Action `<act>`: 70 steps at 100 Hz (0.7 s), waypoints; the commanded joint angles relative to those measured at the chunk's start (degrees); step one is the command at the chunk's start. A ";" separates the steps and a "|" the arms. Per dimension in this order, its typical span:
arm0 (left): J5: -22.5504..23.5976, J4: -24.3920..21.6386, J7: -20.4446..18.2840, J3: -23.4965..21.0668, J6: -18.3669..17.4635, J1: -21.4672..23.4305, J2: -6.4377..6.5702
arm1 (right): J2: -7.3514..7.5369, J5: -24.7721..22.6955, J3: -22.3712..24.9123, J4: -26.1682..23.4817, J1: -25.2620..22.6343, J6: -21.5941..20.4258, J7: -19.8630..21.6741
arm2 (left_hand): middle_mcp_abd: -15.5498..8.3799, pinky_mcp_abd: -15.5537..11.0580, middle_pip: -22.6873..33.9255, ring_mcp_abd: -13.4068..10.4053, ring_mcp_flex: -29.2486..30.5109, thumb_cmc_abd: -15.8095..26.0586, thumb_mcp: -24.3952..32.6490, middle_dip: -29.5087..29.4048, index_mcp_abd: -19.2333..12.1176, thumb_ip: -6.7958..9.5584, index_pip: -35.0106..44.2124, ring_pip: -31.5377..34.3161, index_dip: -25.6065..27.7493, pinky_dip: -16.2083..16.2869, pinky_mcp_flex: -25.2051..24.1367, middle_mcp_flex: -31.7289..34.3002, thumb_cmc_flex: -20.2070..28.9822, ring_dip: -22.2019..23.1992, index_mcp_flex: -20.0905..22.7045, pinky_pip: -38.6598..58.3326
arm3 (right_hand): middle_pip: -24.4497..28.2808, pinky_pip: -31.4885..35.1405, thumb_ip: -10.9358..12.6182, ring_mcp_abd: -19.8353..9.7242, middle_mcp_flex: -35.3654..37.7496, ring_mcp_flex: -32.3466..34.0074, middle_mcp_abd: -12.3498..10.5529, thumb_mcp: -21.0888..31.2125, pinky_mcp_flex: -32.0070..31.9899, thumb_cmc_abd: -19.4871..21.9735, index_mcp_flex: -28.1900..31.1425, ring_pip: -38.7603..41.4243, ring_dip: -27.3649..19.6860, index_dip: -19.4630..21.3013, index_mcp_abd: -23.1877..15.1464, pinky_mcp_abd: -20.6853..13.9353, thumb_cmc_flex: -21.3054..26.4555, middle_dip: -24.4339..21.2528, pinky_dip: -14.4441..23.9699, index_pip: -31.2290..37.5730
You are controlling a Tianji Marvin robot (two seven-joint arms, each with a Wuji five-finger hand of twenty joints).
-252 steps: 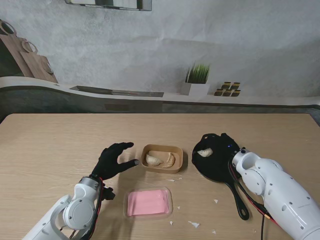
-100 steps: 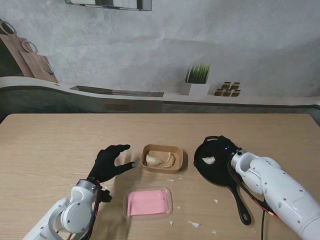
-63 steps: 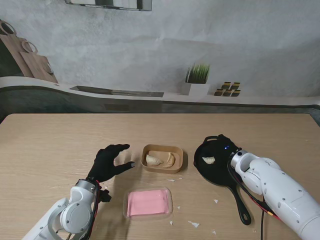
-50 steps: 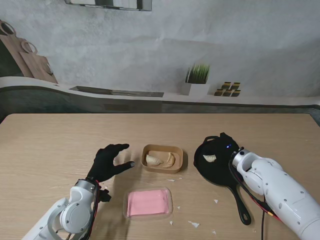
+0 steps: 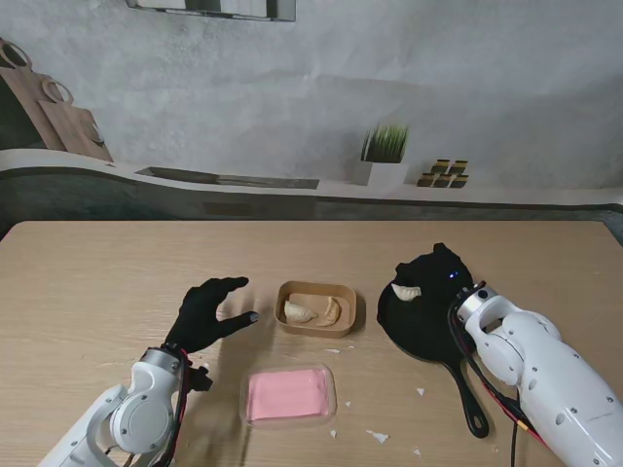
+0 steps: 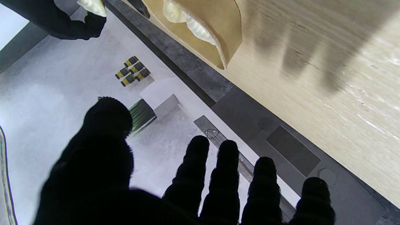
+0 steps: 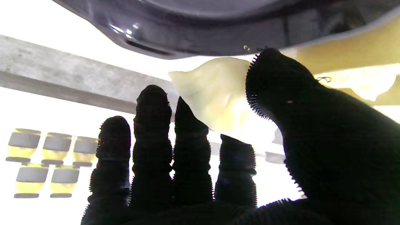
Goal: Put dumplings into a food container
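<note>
A brown food container [image 5: 315,308] sits mid-table with two pale dumplings [image 5: 298,312] inside; its corner and dumplings show in the left wrist view [image 6: 218,34]. My black-gloved right hand [image 5: 435,272] is raised over the black frying pan [image 5: 419,326], shut on a white dumpling [image 5: 402,291]. The right wrist view shows that dumpling [image 7: 215,93] pinched between thumb and fingers [image 7: 190,137]. Left of the container, my left hand [image 5: 206,313] hovers open with fingers [image 6: 225,175] spread, touching nothing.
A clear lid with a pink sheet [image 5: 288,393] lies nearer to me than the container. White scraps [image 5: 377,437] dot the table near the pan handle [image 5: 467,399]. A potted plant [image 5: 384,154] and small jars [image 5: 444,173] stand on the far ledge.
My right hand closed on the dumpling in the pan and has lifted it up and slightly farther from me. The left hand drifted a little to the left, still open.
</note>
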 commanded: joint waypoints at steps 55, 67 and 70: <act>-0.96 -2.06 1.28 -4.47 -3.98 3.03 -0.46 | -4.70 15.40 -18.39 -11.03 6.82 14.28 10.44 | -0.99 -1.21 0.24 -0.76 -1.02 0.58 0.46 -0.45 -0.35 0.23 0.13 0.30 0.41 0.92 -0.45 0.48 -0.14 -0.27 -0.57 -0.79 | 1.73 0.05 1.04 1.80 5.52 0.71 3.07 9.59 -0.39 1.56 5.99 -0.33 0.10 3.44 -2.33 2.25 6.15 3.00 -0.99 6.32; -1.25 -2.30 1.74 -5.13 -4.60 3.56 -0.58 | -5.80 17.02 -23.90 -10.40 9.11 22.06 10.24 | -0.84 -1.13 0.21 -0.72 -0.97 0.53 0.45 -0.47 -0.24 0.23 0.07 0.30 0.39 0.92 -0.41 0.59 -0.02 -0.29 -0.48 -0.78 | 1.84 0.16 1.40 2.40 5.60 0.84 3.79 9.78 -0.56 1.34 5.70 0.09 0.25 3.56 -0.98 2.49 6.48 3.44 -0.96 6.51; -1.34 -2.31 1.81 -5.27 -4.75 3.65 -0.60 | -6.12 17.51 -25.18 -10.13 9.68 24.11 10.15 | -0.79 -1.13 0.20 -0.69 -0.99 0.52 0.45 -0.47 -0.23 0.23 0.06 0.29 0.38 0.91 -0.40 0.61 0.02 -0.30 -0.46 -0.78 | 1.91 0.25 1.51 2.45 5.57 0.79 3.88 9.80 -0.59 1.33 5.53 0.19 0.28 3.58 -0.63 2.53 6.54 3.54 -0.92 6.56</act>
